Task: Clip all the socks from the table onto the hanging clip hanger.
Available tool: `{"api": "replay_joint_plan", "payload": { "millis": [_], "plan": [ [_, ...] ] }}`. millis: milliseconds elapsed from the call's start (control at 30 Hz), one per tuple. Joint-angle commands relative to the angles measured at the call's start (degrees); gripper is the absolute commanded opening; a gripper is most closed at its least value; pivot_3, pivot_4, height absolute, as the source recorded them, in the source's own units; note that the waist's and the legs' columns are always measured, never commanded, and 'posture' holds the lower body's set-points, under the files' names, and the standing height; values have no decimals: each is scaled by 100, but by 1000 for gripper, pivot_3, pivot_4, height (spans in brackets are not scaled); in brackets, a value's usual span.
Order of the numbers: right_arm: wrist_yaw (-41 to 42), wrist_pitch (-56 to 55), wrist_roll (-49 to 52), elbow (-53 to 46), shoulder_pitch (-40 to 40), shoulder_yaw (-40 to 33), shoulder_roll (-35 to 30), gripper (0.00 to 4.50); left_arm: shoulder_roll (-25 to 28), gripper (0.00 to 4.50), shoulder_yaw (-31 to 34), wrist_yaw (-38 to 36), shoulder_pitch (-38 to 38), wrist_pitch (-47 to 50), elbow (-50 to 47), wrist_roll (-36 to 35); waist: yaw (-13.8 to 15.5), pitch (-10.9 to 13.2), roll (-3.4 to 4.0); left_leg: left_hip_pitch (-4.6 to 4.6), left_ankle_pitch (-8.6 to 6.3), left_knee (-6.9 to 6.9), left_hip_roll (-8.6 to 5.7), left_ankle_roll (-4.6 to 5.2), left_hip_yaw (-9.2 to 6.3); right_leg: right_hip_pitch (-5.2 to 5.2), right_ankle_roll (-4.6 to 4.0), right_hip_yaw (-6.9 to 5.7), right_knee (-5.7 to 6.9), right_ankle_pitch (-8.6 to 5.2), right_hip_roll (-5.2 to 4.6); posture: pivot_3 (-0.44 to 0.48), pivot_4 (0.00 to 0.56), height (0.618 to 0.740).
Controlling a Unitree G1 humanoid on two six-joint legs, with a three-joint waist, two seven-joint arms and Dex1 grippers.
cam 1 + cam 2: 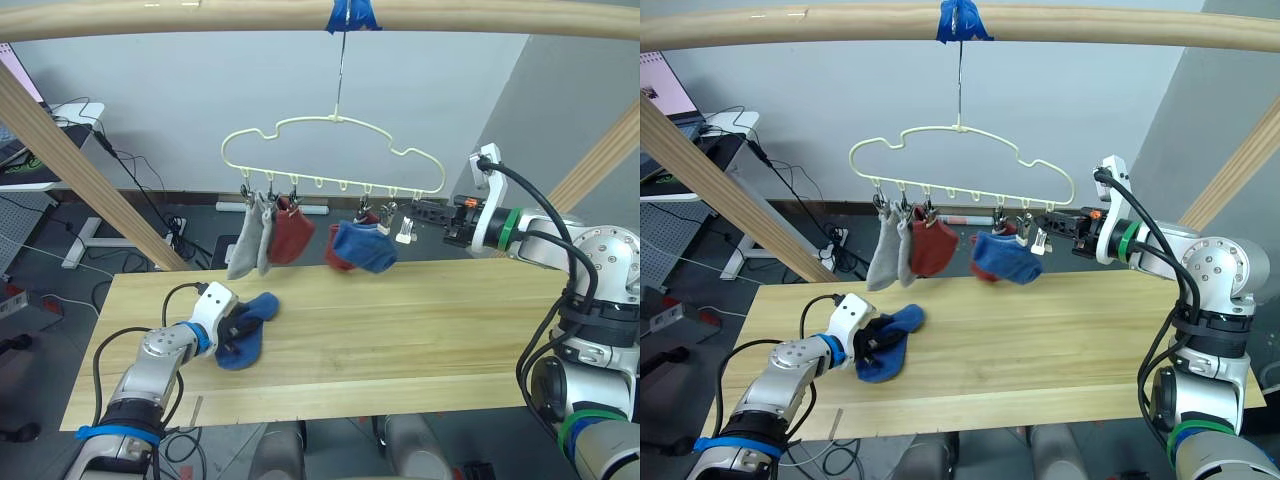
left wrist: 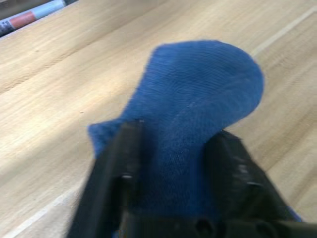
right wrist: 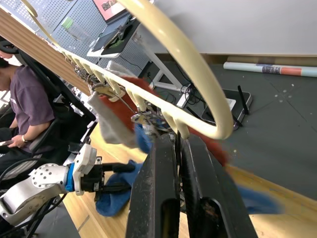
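A: Left eye view, surface noted first. The table (image 1: 400, 340) is recorded as a long light-wood plank top, grain running lengthwise, with one blue sock (image 1: 248, 335) lying on its left part.

B: Left gripper (image 1: 232, 337) state?
A: The fingers (image 2: 119, 168) are seen spread on either side of the blue sock in the left wrist view, fabric between them; whether it is pinched cannot be told.

B: Hanger?
A: The clip hanger (image 1: 330, 150) is hung by its hook from a round wooden beam (image 1: 300, 18), marked with blue tape (image 1: 350, 14). Two grey socks (image 1: 250, 240), a rust-red sock (image 1: 290, 235) and another blue sock (image 1: 365, 248), with red fabric behind it, are clipped along its lower bar.

B: Right gripper (image 3: 179, 163)?
A: It is raised at the hanger's right end, jaws nearly closed on a metal clip (image 1: 404, 228).

B: Room?
A: A grey wall (image 1: 440, 90), dark floor with cables (image 1: 150, 190), and a white desk (image 1: 60, 120) at left are noted. A seated person (image 3: 27, 106) is visible in the right wrist view.
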Motion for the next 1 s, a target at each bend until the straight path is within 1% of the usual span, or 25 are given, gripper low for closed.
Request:
{"api": "replay_joint_plan", "payload": {
  "millis": [33,100,167,233,267,333,367,433,500,600,733,800,933,1000],
  "plan": [
    [-31,-82,114,-237,29,-61,6,0,-29,1044,-89,54,180,-204,-9,163,0,0,0,0,0,0,0,0,0,0,0,0,0,0,0,-125,219,740],
    [-45,-83,123,-246,47,-67,20,0,-65,787,-97,45,264,-301,-210,135,1,0,-1,0,0,0,0,0,0,0,0,0,0,0,0,-121,212,740],
    [-66,-42,145,-223,77,-110,25,0,-108,514,-167,-150,522,-539,-915,2,2,0,-1,-1,0,0,0,0,0,0,0,0,-1,0,0,-121,209,740],
    [-125,48,202,-174,62,-217,47,0,-118,84,-192,-272,727,-588,-1514,-108,10,0,-1,-6,0,-2,0,0,2,0,-8,1,-8,5,-4,-119,204,740],
    [-130,159,308,-125,21,-317,62,0,-92,39,-202,-375,853,-527,-1988,-226,11,-1,-3,-10,0,-2,0,-1,1,-2,-26,0,-11,16,-5,-122,205,740],
    [-173,417,499,-26,-78,-512,116,0,-71,39,-179,-507,1027,-382,-2774,-476,21,-1,-3,-20,0,-1,0,-1,-3,-9,-27,-6,-14,16,-4,-122,205,740],
    [-201,532,574,24,-124,-587,134,0,-81,39,-155,-529,1064,-301,-3033,-574,26,-1,-3,-20,0,-2,0,-1,-4,-9,-27,-7,-13,17,-4,-123,206,740],
    [-219,839,697,127,-217,-701,139,0,-32,39,-232,-619,1043,-440,-3575,-576,26,-1,-3,-19,0,0,-1,0,-3,-9,-26,-5,-11,16,-4,-123,206,740],
    [-365,1127,734,278,-340,-915,228,0,-115,39,-314,-644,916,-532,-3981,-648,20,-1,-2,-17,0,1,-1,0,0,-8,-21,-4,-11,14,-3,-122,208,740],
    [-732,1318,875,651,-547,-1262,382,0,-362,39,-547,-487,493,-970,-4118,-362,18,-1,-3,-15,0,2,-1,0,3,-8,-18,-1,-11,13,-2,-123,210,740],
    [-1149,1329,1203,806,-629,-1368,471,0,-696,39,-757,-160,44,-1146,-3981,-11,12,-1,-3,-19,0,2,-1,0,3,-7,-23,-1,-14,19,-1,-136,212,740],
    [-1392,1329,1433,836,-639,-1410,536,0,-741,39,-843,-69,-62,-1348,-3893,203,-21,-1,-2,-20,0,0,-1,1,9,-7,-23,1,-15,18,-1,-138,213,740],
    [-1786,1329,1821,894,-641,-1458,580,0,-754,39,-906,-10,-123,-1533,-3787,349,-90,-1,-2,-21,-1,-1,1,1,10,-8,-24,0,-14,18,-1,-141,214,740],
    [-2022,1329,2057,901,-620,-1497,669,0,-828,39,-956,123,-271,-1644,-3652,547,-108,-1,-2,-22,0,0,1,1,11,-7,-24,0,-14,18,-1,-145,217,740]
  ]
}}
